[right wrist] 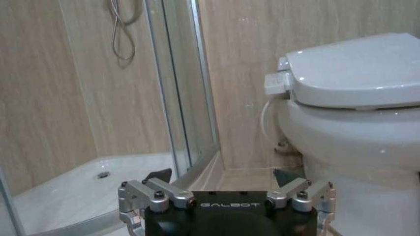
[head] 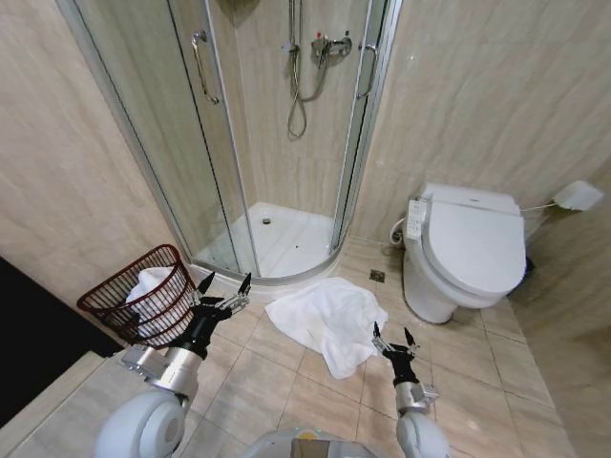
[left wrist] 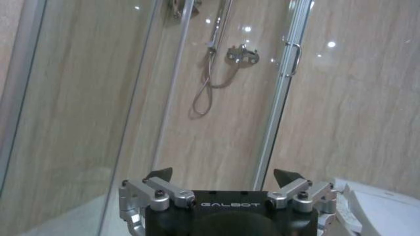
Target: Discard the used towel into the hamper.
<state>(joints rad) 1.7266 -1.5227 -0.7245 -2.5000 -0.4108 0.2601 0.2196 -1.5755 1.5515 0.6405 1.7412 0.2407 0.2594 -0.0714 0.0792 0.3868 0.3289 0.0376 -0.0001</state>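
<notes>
Lying between hamper (head: 138, 305) and toilet (head: 463, 250): towel (head: 327, 320).

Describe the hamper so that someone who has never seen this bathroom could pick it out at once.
Start at the glass shower enclosure in the corner, then look down to the tiled floor on its left, against the beige wall. There stands the hamper, a round, dark reddish-brown wire basket, with white cloth already inside, just beside the open left gripper. It is the only dark openwork thing; the towel and toilet nearby are white.
</notes>
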